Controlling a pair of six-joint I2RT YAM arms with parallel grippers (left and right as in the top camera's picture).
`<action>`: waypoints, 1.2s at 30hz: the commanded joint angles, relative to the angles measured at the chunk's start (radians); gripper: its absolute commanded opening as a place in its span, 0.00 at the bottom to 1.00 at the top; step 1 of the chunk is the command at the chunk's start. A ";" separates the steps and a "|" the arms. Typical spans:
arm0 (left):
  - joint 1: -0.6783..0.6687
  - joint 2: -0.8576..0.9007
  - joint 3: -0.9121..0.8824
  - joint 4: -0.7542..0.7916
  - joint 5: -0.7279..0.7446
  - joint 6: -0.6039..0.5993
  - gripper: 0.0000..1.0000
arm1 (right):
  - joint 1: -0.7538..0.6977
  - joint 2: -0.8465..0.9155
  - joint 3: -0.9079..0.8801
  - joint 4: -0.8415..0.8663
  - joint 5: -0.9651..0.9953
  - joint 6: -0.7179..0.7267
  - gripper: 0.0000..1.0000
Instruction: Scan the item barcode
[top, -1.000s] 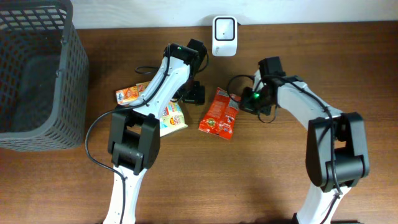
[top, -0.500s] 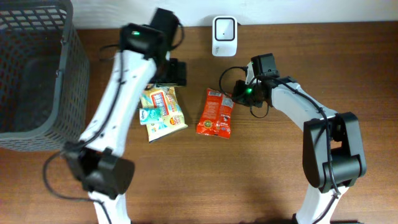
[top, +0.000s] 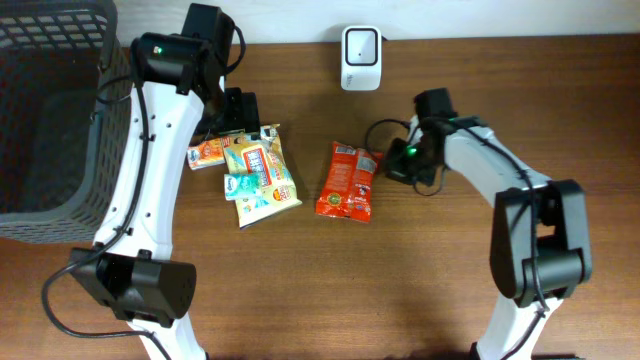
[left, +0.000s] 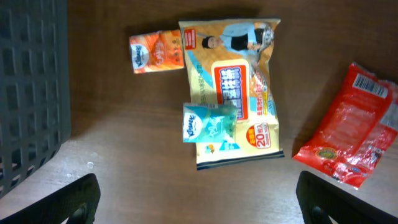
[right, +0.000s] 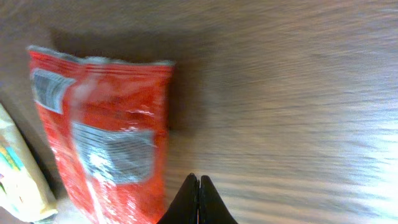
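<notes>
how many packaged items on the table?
4: small orange packet by the grey mesh basket; large yellow pack beside it; small teal packet atop that; red foil bag further right. Basket interior too dark to tell.

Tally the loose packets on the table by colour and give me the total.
Red snack packet: 1
Yellow wipes pack: 1
Orange tissue pack: 1
Teal tissue pack, lying on the yellow one: 1
Total: 4
</notes>
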 joint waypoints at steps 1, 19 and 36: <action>0.004 -0.017 0.011 -0.024 -0.012 0.012 0.99 | 0.040 0.045 -0.016 0.036 0.053 0.121 0.04; 0.004 -0.017 0.011 -0.050 -0.013 0.012 0.99 | -0.042 0.072 0.058 0.224 -0.187 0.016 0.04; 0.004 -0.017 0.011 -0.040 -0.007 -0.011 0.99 | -0.001 0.146 0.156 -0.016 -0.682 -0.367 0.04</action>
